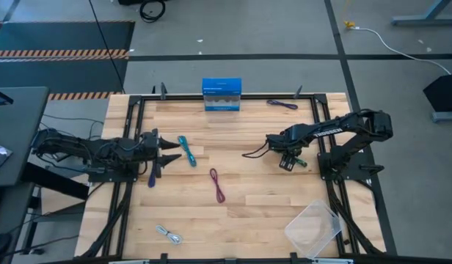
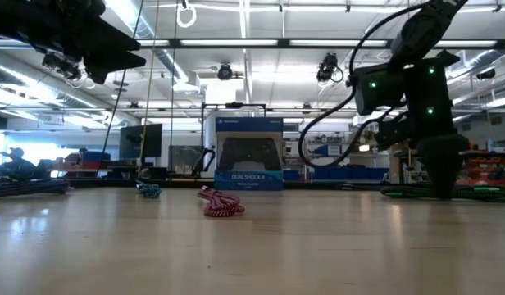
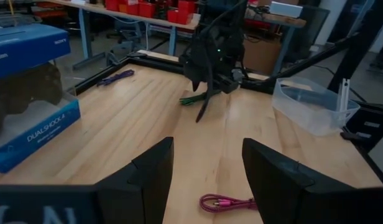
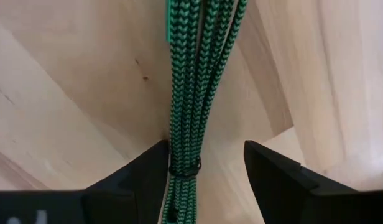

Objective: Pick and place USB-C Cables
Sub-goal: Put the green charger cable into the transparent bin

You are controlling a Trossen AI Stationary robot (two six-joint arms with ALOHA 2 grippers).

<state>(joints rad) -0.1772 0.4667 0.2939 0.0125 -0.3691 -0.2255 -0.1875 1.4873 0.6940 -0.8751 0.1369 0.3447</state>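
High view shows the wooden table [image 1: 248, 213] with the blue box [image 1: 221, 95] standing at the middle of its far edge; everything else is placed from that box. Toward the near right corner, well away from the box, lies the clear plastic tray [image 1: 312, 228]. The right gripper [image 1: 288, 160] is low over the table to the right of the box and nearer the camera, its fingers spread wide and pointing down, straddling the green cable [image 4: 194, 81]; in the right wrist view one finger [image 4: 142, 180] sits against the bundle's side while the other stands clear, so nothing is clamped. The left gripper [image 1: 167, 154] hangs to the left of the box, also open and empty. The teal cable [image 1: 186, 149] lies just beside it, the maroon cable [image 1: 218, 185] straight out in front of the box, the dark purple cable [image 1: 282, 104] close to the box's right, and the white-grey cable [image 1: 168, 234] near the front edge, farthest from the box.
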